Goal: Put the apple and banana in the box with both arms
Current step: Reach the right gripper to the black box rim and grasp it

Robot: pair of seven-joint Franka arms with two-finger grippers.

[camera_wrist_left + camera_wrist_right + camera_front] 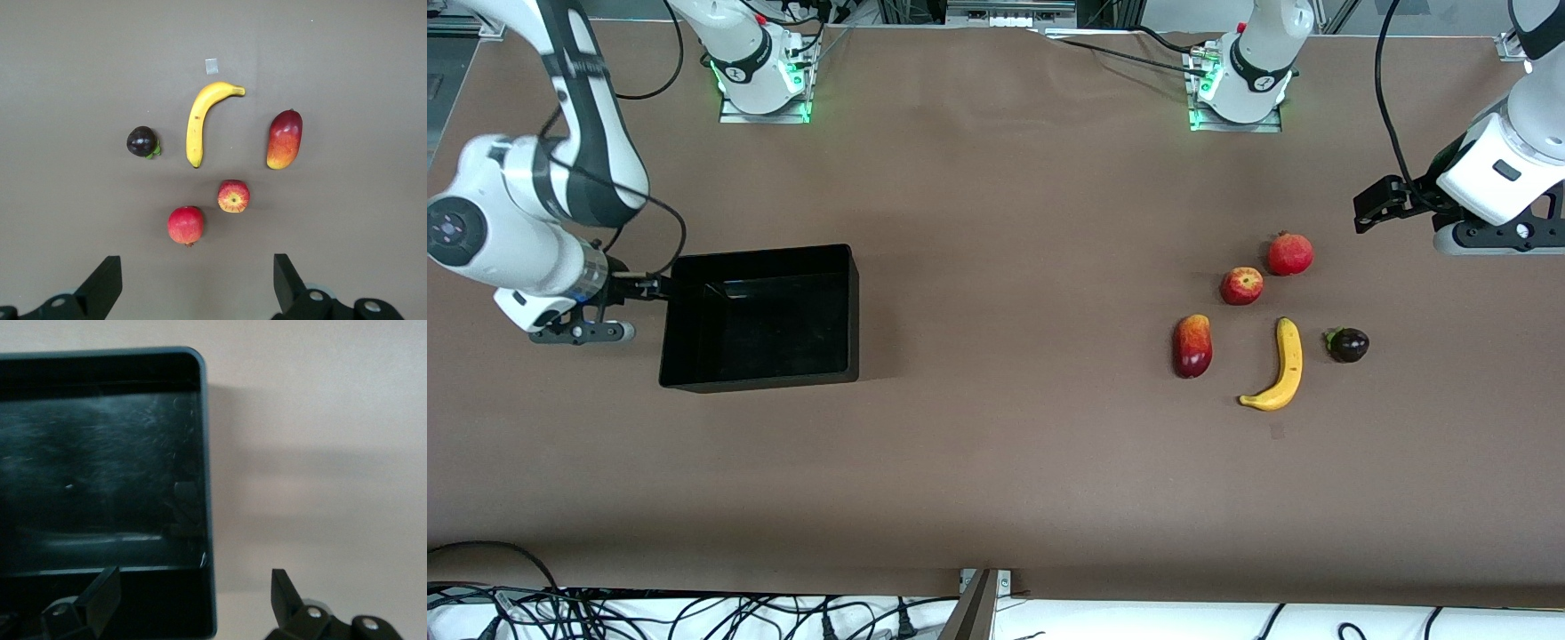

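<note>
The apple, small and red with yellow streaks, lies on the table toward the left arm's end. The curved yellow banana lies nearer to the front camera than it. My left gripper hangs open over bare table a short way from the fruits, with nothing between its fingers. The black box sits empty toward the right arm's end. My right gripper is open over the box's end wall and corner, holding nothing.
A red pomegranate lies beside the apple. A red-yellow mango and a dark purple fruit flank the banana. A small tape mark is near the banana's tip. Cables run along the front edge.
</note>
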